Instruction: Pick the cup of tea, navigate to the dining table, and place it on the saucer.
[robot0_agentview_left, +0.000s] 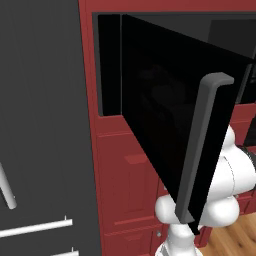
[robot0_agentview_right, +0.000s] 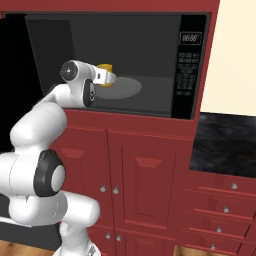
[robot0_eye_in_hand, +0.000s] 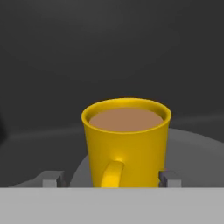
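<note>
The claw (robot0_eye_in_hand: 109, 179) is being held apart around the cup of tea (robot0_eye_in_hand: 126, 142), one finger on each side. The cup is standing on the round plate (robot0_agentview_right: 125, 87) inside the microwave (robot0_agentview_right: 191, 65). It should be squeezed gently and kept level so no tea is spilled.

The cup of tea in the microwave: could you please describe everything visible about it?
The cup of tea is a glossy yellow mug, upright, filled nearly to the rim with brown liquid, its handle facing the hand camera. It stands on the grey turntable inside the open microwave. The gripper straddles it, fingertips beside its lower walls; contact cannot be told.
</note>
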